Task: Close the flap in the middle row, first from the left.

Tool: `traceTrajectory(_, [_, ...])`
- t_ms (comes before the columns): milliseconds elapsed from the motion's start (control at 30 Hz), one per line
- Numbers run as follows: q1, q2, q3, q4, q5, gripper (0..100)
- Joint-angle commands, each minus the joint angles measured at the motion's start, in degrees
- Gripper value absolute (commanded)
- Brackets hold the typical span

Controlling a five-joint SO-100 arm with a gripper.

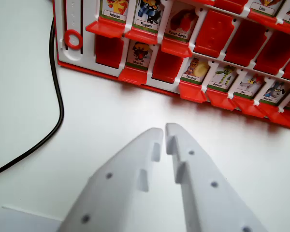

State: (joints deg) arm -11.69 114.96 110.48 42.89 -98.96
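**Red flap board, tilted across the top of the view**

The game board [150, 84] is red and white and lies on a white table, its rows slanting down toward the wrist view's right. Some flaps stand up showing animal picture cards, such as the flap [112, 12] labelled "Poisson". Others lie flat, leaving plain red slots [108, 50].

A white gripper [164, 129] reaches up from the bottom of the wrist view. Its two jaws are nearly together, tips almost touching, holding nothing.
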Motion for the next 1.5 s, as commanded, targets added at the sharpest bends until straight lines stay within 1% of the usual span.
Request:
traceTrajectory(0, [-1.1,-4.7,-8.6,-2.8,-0.79,0])
traceTrajectory(233, [-3.5,-13.4,-15.0,-2.0,-0.88,0])
traceTrajectory(367, [-4.7,-16.1,-16.8,-1.0,0.26,0])
traceTrajectory(500, [-5.9,-17.1,-16.2,-0.8,1.76,0])
traceTrajectory(633, [-6.9,-18.6,-15.8,-1.0,2.72,0])
traceTrajectory(767, [-7.1,-21.7,-16.7,-1.8,3.96,0])
traceTrajectory(933, [-7.0,-26.3,-18.8,-2.8,4.92,0])
traceTrajectory(1033, [-6.9,-29.4,-21.3,-3.2,5.27,0])
traceTrajectory(1167, [-6.9,-33.9,-26.1,-3.3,5.27,0])
traceTrajectory(1333, [-6.9,-39.3,-32.3,-3.2,5.10,0])
traceTrajectory(1467, [-7.2,-41.3,-34.3,-3.0,4.83,0])
